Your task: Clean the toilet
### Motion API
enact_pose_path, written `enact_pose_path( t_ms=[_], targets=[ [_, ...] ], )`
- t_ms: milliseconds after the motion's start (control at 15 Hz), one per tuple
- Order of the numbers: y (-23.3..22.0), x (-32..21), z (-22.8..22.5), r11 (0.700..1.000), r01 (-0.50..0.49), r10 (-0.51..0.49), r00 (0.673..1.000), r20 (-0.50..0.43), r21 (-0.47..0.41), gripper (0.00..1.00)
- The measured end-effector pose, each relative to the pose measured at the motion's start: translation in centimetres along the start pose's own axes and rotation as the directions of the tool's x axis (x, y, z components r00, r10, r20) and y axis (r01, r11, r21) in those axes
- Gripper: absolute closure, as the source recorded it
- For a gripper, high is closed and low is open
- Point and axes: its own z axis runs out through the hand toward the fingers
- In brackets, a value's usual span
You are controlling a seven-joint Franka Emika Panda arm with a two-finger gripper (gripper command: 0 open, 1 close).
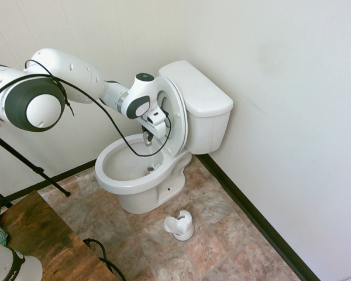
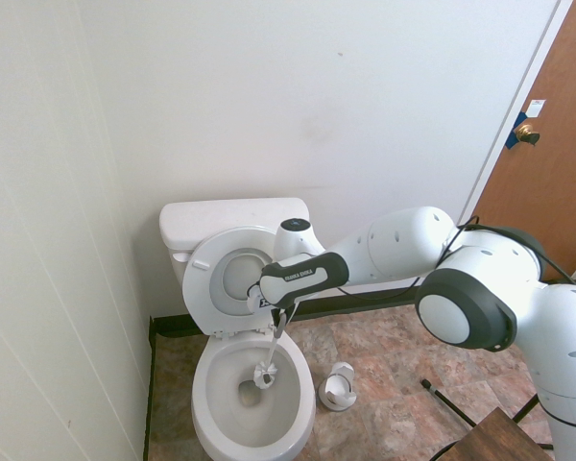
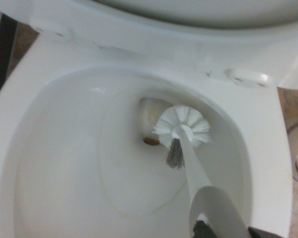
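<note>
The white toilet (image 1: 114, 175) stands in the corner with its seat and lid (image 2: 232, 279) raised against the tank (image 1: 202, 93). My gripper (image 2: 276, 315) hangs over the open bowl (image 2: 211, 423), shut on the handle of a white toilet brush (image 2: 265, 373). The brush points down into the bowl. In the wrist view its bristle head (image 3: 183, 128) sits low in the bowl (image 3: 64, 163), close to the drain opening, where a small brown spot shows.
A small white brush holder (image 1: 180, 225) stands on the tiled floor beside the toilet's base, also seen at the holder (image 2: 340, 387). A wooden table (image 1: 41, 234) fills the near corner. A brown door (image 2: 547, 144) is at the far right. Walls close in behind the toilet and on one side of it.
</note>
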Motion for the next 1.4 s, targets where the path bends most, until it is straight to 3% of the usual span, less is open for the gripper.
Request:
enact_pose_path(
  t_ms=[400, 733, 1067, 1400],
  targets=[
    [-6.5, -4.7, 0.1, 0.998, 0.057, -0.057, 0.998, -0.006, -0.006, 1.0],
    [-7.2, -6.6, -1.7, 0.996, 0.083, -0.083, 0.997, -0.001, -0.041, 1.0],
    [-4.8, -9.5, -8.6, 0.989, 0.131, -0.133, 0.991, -0.016, -0.064, 1.0],
    [0.7, -9.6, -19.0, 0.992, 0.129, -0.129, 0.99, -0.048, -0.001, 1.0]
  ],
)
